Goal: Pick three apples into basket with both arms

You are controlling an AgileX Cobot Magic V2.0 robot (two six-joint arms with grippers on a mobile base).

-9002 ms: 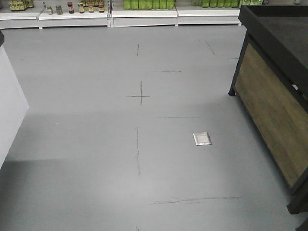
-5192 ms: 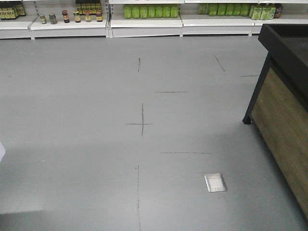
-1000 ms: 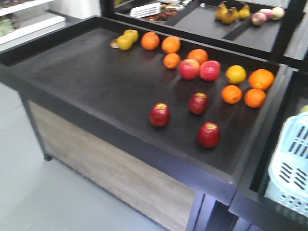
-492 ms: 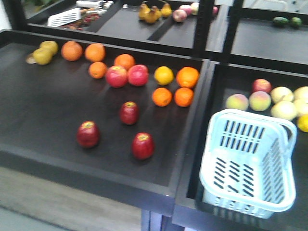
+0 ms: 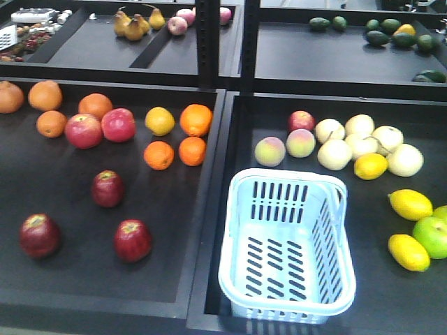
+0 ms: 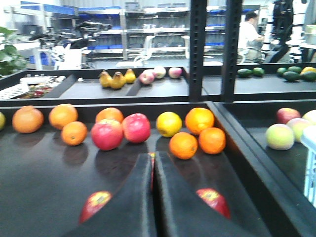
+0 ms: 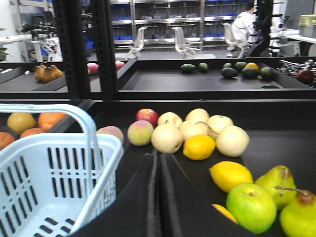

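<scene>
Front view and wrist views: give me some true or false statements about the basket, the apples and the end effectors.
The basket is empty. True.
The three dark apples lie in the basket's bin. False: they lie in the neighbouring bin, with the oranges.
Both the left end effector and the right end effector are shut. True.
The left end effector holds an apple. False: it holds nothing.
</scene>
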